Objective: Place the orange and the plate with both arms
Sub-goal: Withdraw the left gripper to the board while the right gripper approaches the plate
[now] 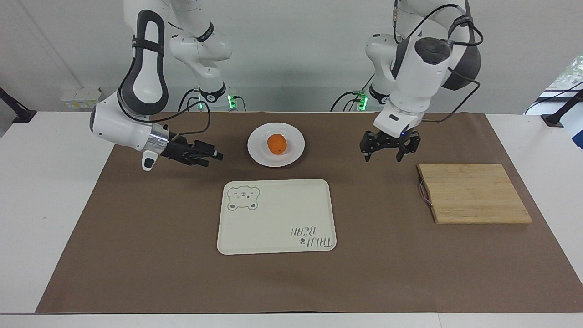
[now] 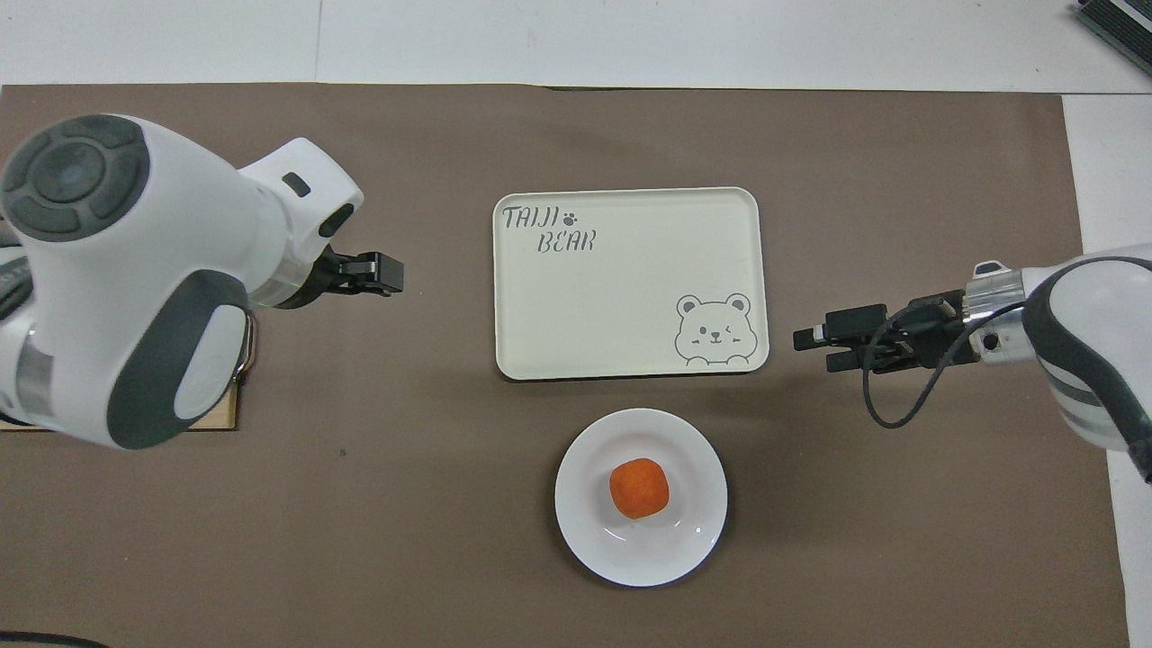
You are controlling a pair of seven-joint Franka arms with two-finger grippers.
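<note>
The orange (image 1: 277, 144) rests in the middle of the white plate (image 1: 259, 155), which sits on the brown mat nearer to the robots than the tray. Both also show in the overhead view: the orange (image 2: 639, 487) and the plate (image 2: 589, 535). My left gripper (image 1: 383, 154) hangs open and empty over the mat between the plate and the cutting board, fingers down; it also shows in the overhead view (image 2: 378, 273). My right gripper (image 1: 210, 158) slants downward, open and empty, low over the mat beside the plate, pointing toward the tray's near edge; it also shows in the overhead view (image 2: 814, 342).
A cream rectangular tray (image 1: 276, 216) with a bear drawing lies mid-table, farther from the robots than the plate. A wooden cutting board (image 1: 473, 193) with a metal handle lies toward the left arm's end. A brown mat (image 1: 136, 255) covers the table.
</note>
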